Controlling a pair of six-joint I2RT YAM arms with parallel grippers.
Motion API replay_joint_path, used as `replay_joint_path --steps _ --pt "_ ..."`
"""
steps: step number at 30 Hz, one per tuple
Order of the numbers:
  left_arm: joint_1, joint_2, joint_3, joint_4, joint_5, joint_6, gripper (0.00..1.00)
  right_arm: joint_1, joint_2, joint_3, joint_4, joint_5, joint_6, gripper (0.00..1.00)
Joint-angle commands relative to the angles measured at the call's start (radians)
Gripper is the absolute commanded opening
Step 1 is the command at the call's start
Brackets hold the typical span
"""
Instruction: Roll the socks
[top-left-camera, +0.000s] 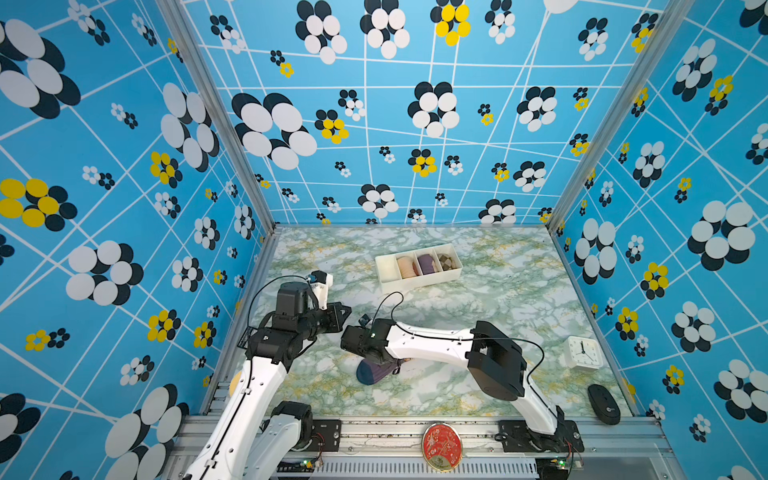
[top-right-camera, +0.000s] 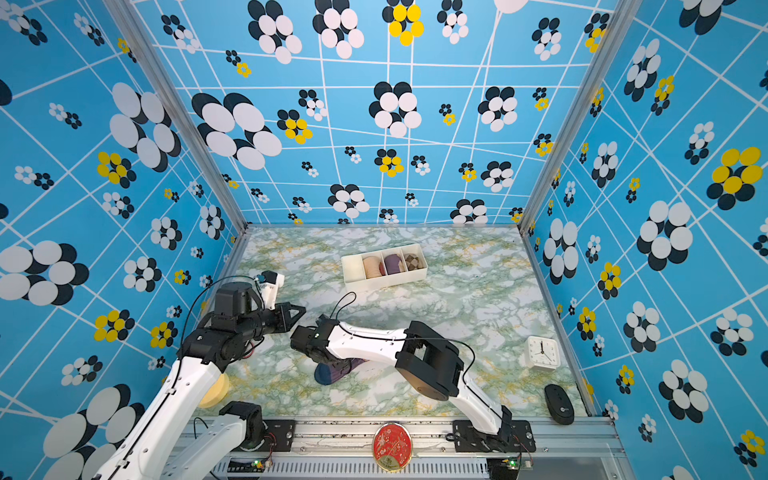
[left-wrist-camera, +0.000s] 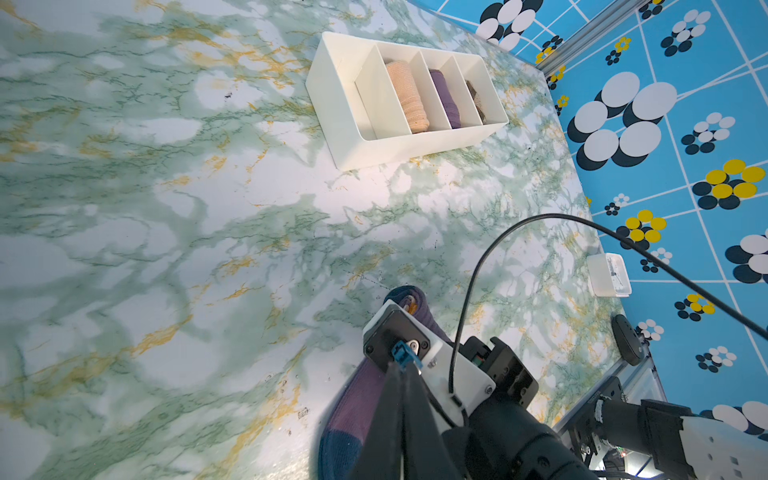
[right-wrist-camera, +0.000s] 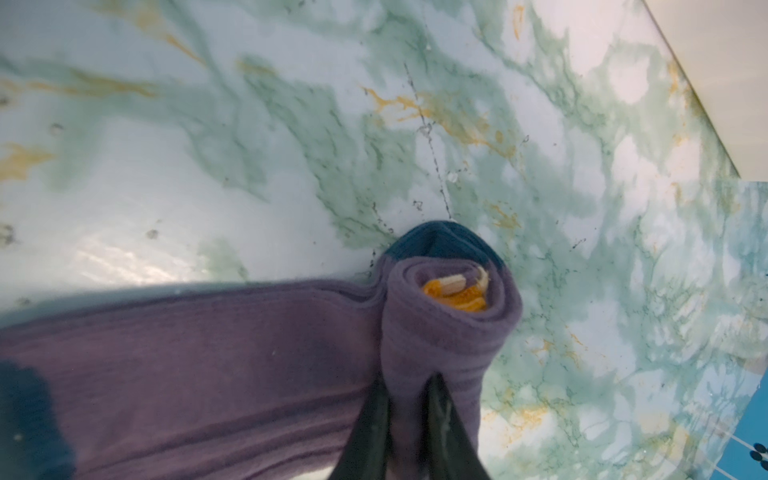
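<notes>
The socks (top-left-camera: 376, 372) (top-right-camera: 336, 372) lie near the table's front middle, purple ribbed with a dark teal toe. One end is wound into a roll (right-wrist-camera: 449, 320) with orange-yellow cuff showing in its core; the rest lies flat (right-wrist-camera: 208, 357). My right gripper (right-wrist-camera: 409, 388) (top-left-camera: 380, 358) is slightly open at a fold of the roll's purple fabric, pointing down from above. The left gripper (left-wrist-camera: 401, 368) (top-left-camera: 345, 311) hangs shut and empty above the table, just left of the right wrist. From the left wrist view the socks (left-wrist-camera: 357, 399) run under the right arm's wrist.
A white divided organizer (top-left-camera: 419, 281) (left-wrist-camera: 415, 149) stands at the back middle, holding a peach roll, a purple roll and a brown checked roll. At the right are a white clock (top-left-camera: 584, 352) and a black mouse (top-left-camera: 603, 404). A red round tin (top-left-camera: 441, 446) sits on the front rail.
</notes>
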Motion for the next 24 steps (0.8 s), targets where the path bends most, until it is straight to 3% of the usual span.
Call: replay_joint_path --steps 1,15,24 --pt "0.012 0.002 0.026 0.011 0.021 0.021 0.06 0.005 0.007 -0.028 0.038 -0.1 -0.021 0.25" --pt "0.017 0.005 0.028 0.007 0.026 0.024 0.06 -0.076 -0.11 -0.225 0.216 -0.326 -0.01 0.31" --pt "0.017 0.019 0.026 0.003 0.026 0.027 0.06 -0.155 -0.211 -0.41 0.426 -0.554 0.034 0.33"
